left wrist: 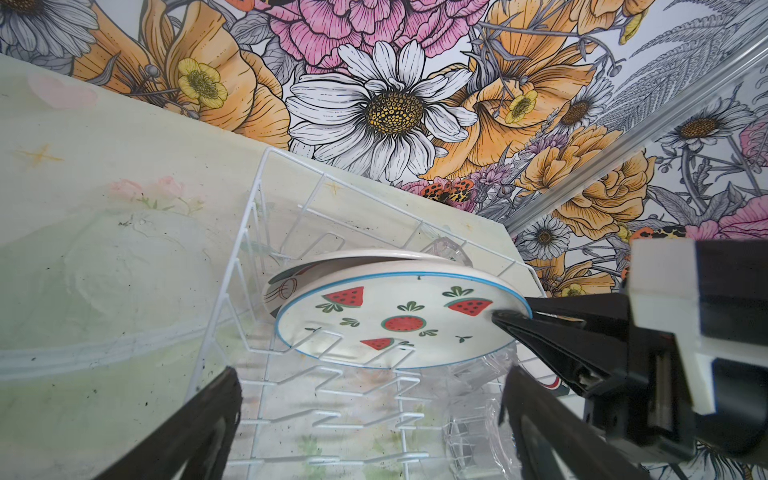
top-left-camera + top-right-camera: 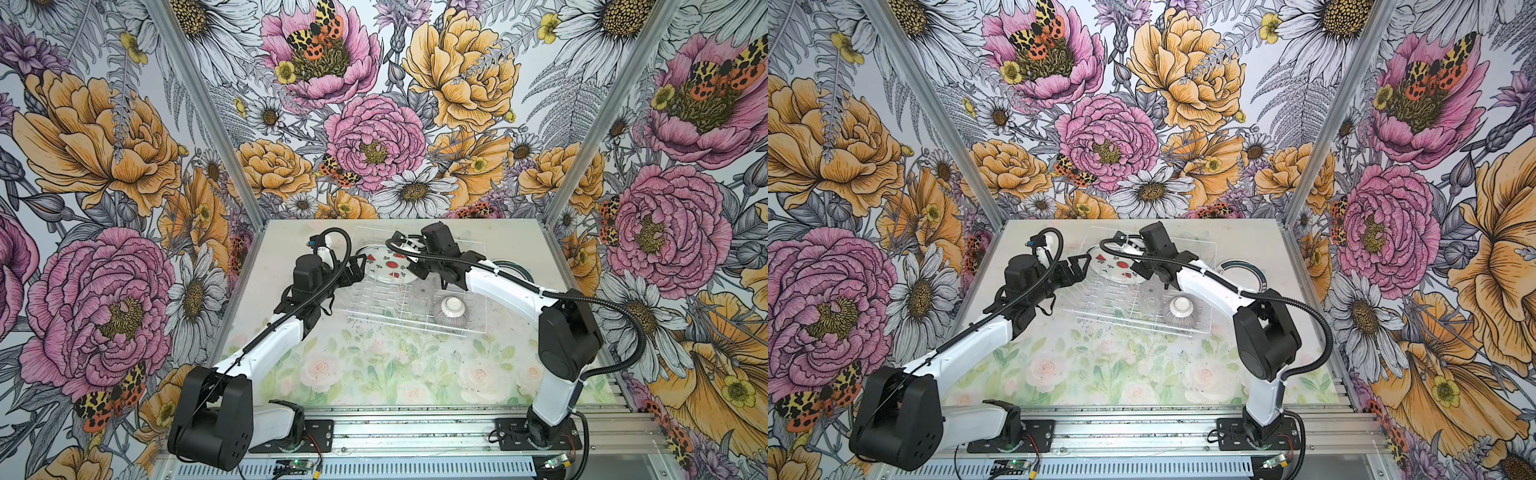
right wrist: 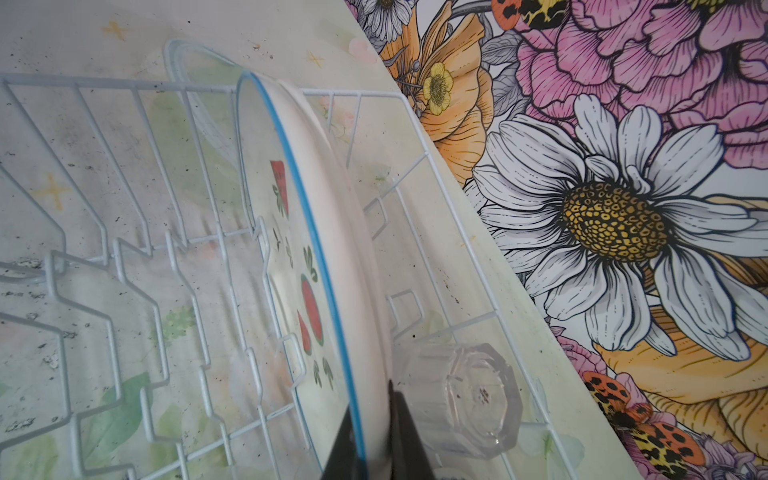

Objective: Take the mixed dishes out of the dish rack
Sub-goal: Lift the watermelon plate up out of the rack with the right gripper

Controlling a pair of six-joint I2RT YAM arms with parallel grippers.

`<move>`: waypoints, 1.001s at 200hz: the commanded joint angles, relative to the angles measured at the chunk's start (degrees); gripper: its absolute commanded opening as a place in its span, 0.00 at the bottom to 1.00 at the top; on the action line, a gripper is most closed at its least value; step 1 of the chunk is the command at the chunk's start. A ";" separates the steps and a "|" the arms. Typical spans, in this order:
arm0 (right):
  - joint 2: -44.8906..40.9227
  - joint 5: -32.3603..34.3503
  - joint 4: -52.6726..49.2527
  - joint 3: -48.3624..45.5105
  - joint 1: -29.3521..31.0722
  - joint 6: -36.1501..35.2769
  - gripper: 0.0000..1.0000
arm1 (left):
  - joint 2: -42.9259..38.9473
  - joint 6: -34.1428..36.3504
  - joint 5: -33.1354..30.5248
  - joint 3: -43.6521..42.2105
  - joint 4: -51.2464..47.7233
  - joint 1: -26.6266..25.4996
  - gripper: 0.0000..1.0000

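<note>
White thin wire forms the dish rack (image 1: 231,266), a large rectangular basket with a row of bent upright slots, set on the far half of the table (image 2: 374,365), whose pale surface carries a faded rose print and dark specks. Propped on edge in the slots near the rack's far end is the round, glossy watermelon-print white plate (image 2: 386,266), thinly rimmed in blue. The right gripper (image 3: 370,415) is clamped on its rim, one black finger on the printed face and one on the back, as the right wrist view shows. A second white dish (image 1: 291,282) leans just behind the plate, mostly hidden by it. The left gripper (image 2: 1081,268) hovers at the rack's left side, just beside the plate's left edge, its jaws spread wide. A clear glass tumbler (image 3: 461,399) with a thick faceted base sits behind the plates by the rack's far wall. Another clear tumbler (image 1: 469,415) rests inside the rack beneath the right arm, hard to make out through the wires. The ribbed greyish bowl (image 2: 451,311) sits upside down, white foot up, in the rack's near right corner. A teal-rimmed white plate (image 2: 1258,270) lies flat on the table just outside the rack's right side, partly covered by the right arm. Bold floral wallpaper (image 2: 374,124) in pink, orange and white lines the three walls.
</note>
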 commanded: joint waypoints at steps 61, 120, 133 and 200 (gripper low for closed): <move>-8.56 0.62 12.49 -0.44 0.11 6.81 0.00 | -1.30 -0.33 -1.60 -1.29 2.15 0.44 0.98; -11.01 0.77 14.04 -0.80 0.07 7.02 0.00 | -1.03 -0.34 -1.55 -1.65 2.39 0.56 0.99; -11.45 0.56 14.34 -0.89 -0.06 7.24 0.00 | -0.92 -0.48 -1.55 -1.69 2.51 0.59 0.99; -12.44 0.57 15.93 -0.90 -0.33 8.12 0.00 | -1.12 -0.44 -1.42 -2.16 2.75 0.58 0.99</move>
